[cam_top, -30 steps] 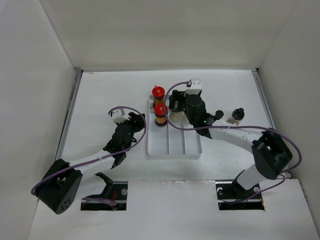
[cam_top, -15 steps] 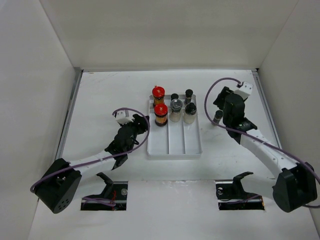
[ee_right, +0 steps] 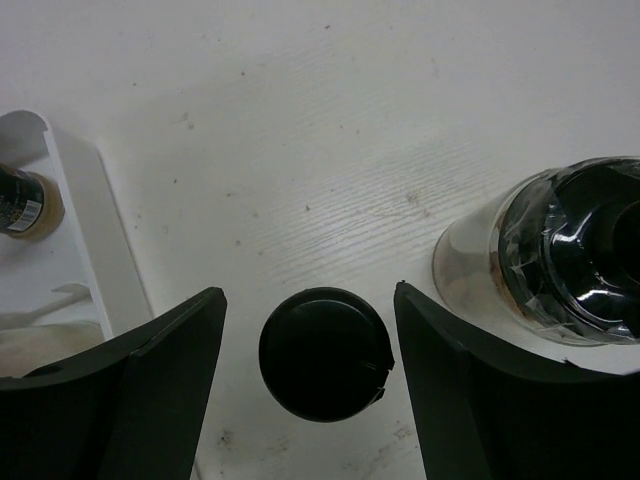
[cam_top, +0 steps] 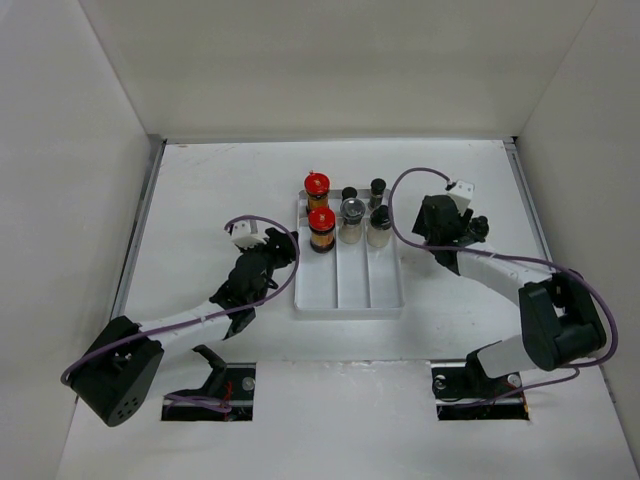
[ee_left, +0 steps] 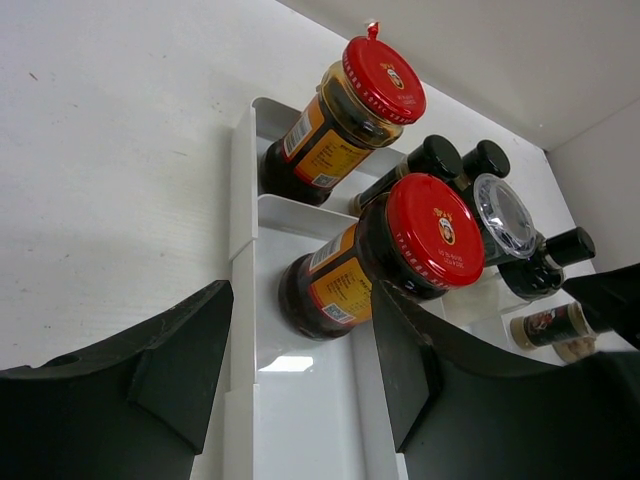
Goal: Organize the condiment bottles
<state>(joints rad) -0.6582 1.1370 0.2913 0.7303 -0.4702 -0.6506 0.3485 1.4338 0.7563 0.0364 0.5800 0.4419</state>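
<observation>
The white tray (cam_top: 350,285) holds two red-capped condiment bottles (cam_top: 321,222) in its left lane and several dark-lidded ones (cam_top: 352,214) at the far end of the other lanes. Right of the tray, my right gripper (cam_top: 437,228) hangs over the table. In the right wrist view a black-capped bottle (ee_right: 322,352) stands between the open right gripper (ee_right: 308,292), with a gap on each side. Another bottle (ee_right: 575,255) with a shiny dark lid stands just to its right. My left gripper (ee_left: 302,283) is open and empty, low at the tray's left lane, pointing at the nearer red-capped bottle (ee_left: 375,255).
The tray's near half (ee_left: 300,420) has no bottles. Its right wall (ee_right: 90,200) lies close to the left of the right gripper. White walls enclose the table on the left, back and right. Purple cables loop above both wrists.
The right arm left the tray's far end, swung out to the right, then came back left over the black-capped bottle on the table. The left arm has barely moved.
</observation>
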